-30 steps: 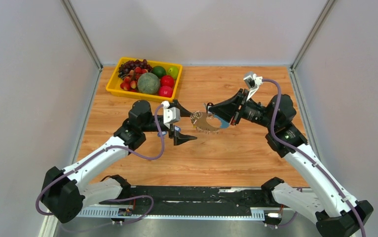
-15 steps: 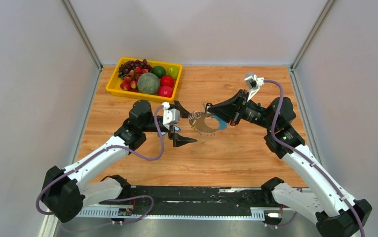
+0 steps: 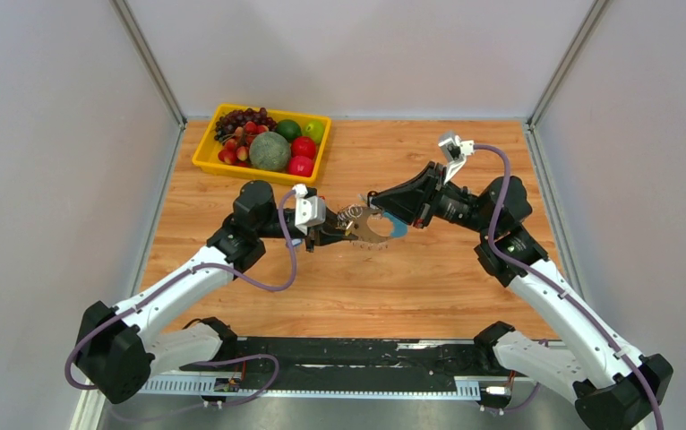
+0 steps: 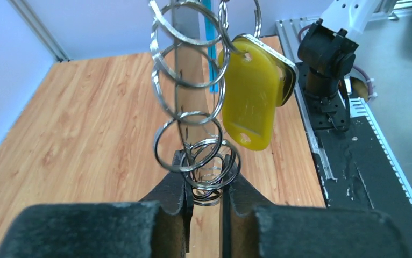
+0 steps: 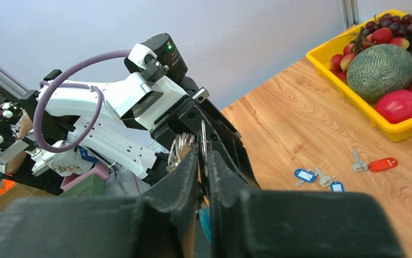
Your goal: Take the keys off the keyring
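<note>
The keyring (image 3: 397,227) hangs in the air over the table's middle, its blue arc toward my right arm. Small metal rings run along its lower edge. My left gripper (image 3: 338,229) has its jaws shut on a bunch of silver split rings (image 4: 210,177). A chain of larger rings (image 4: 190,70) and a yellow tag (image 4: 252,91) hang in front of that gripper (image 4: 206,180). From the other side, my right gripper (image 5: 204,156) is pinched on the keyring's edge, with a thin metal ring (image 5: 203,134) and a blue strip (image 5: 205,220) between its fingers.
A yellow tray (image 3: 203,154) of fruit stands at the back left. Loose keys with blue tags (image 5: 304,174) and a red tag (image 5: 382,164) lie on the wood below the left gripper. Metal frame posts and grey walls close in the sides.
My left gripper, wide open before, has closed on the split rings. My right gripper has shifted slightly left with the keyring.
</note>
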